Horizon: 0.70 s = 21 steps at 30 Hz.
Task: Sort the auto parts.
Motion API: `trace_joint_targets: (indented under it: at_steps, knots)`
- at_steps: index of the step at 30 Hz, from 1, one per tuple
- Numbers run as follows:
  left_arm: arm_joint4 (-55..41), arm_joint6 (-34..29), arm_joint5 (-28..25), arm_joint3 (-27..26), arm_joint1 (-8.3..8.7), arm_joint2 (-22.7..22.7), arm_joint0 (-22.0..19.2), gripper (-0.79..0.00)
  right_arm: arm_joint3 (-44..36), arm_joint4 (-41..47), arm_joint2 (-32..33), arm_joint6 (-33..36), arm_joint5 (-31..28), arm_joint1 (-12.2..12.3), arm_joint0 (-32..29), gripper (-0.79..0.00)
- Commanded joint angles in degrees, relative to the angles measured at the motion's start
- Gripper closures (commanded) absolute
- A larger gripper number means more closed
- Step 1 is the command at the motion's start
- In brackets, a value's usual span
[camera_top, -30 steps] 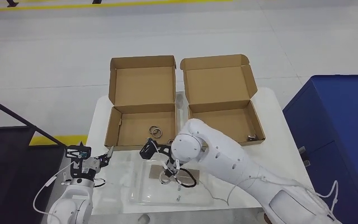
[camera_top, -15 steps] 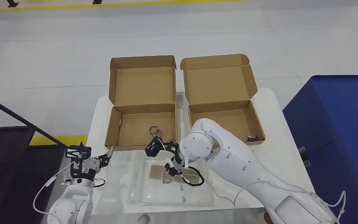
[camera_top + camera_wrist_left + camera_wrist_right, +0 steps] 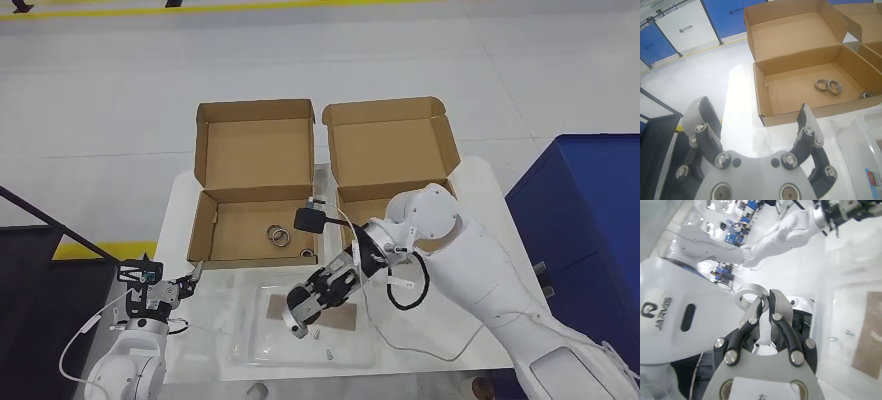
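My right gripper (image 3: 764, 302) is shut on the rim of a silver metal ring (image 3: 750, 294). In the top view this gripper (image 3: 297, 320) hangs over the left part of a clear plastic tray (image 3: 250, 345) at the table's front. The left cardboard box (image 3: 225, 225) holds two steel rings (image 3: 277, 235) and a darker bearing (image 3: 866, 94) near its front right corner. The right cardboard box (image 3: 400, 150) is partly covered by the right arm. My left gripper (image 3: 755, 109) is open with nothing in it, low at the table's front left corner (image 3: 193, 273).
A brown card (image 3: 338, 317) and small screws (image 3: 325, 352) lie in the tray. Both box lids stand open at the back. A blue cabinet (image 3: 590, 230) stands beside the table's right edge. Bare white tabletop (image 3: 490, 200) lies right of the boxes.
The right arm's elbow swung out to the right and its wrist turned, so the gripper now comes at the tray from the right with the ring in it. The left arm stayed still.
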Motion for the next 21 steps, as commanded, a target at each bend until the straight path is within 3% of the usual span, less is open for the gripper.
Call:
trace_joint_targets:
  at_steps: [1, 3, 11, 13, 16, 21]
  knots:
    - [0.0, 0.0, 0.0, 0.0, 0.0, 0.0, 0.0, -0.785, -0.1, 8.1, -0.8, 0.0, 0.0, 0.7, 0.1, 0.0]
    - [0.0, 0.0, 0.0, 0.0, 0.0, 0.0, 0.0, -0.785, 0.5, 13.9, -1.6, 0.0, 0.0, 1.2, 0.2, 0.0]
    - [0.0, 0.0, 0.0, 0.0, 0.0, 0.0, 0.0, -0.785, 0.3, 14.2, -1.7, -0.4, 0.1, 1.1, -0.1, 0.0]
    - [0.0, 0.0, 0.0, 0.0, 0.0, 0.0, 0.0, -0.785, -1.5, 20.7, -2.5, -0.6, 1.9, 0.7, -2.1, 0.0]
    - [0.0, 0.0, 0.0, 0.0, 0.0, 0.0, 0.0, -0.785, -1.7, 37.7, -4.6, 0.0, 6.1, -0.7, -3.8, 0.0]
    - [0.0, 0.0, 0.0, 0.0, 0.0, 0.0, 0.0, -0.785, 0.6, 51.5, -10.9, 0.0, 15.4, -3.2, -4.2, 0.0]
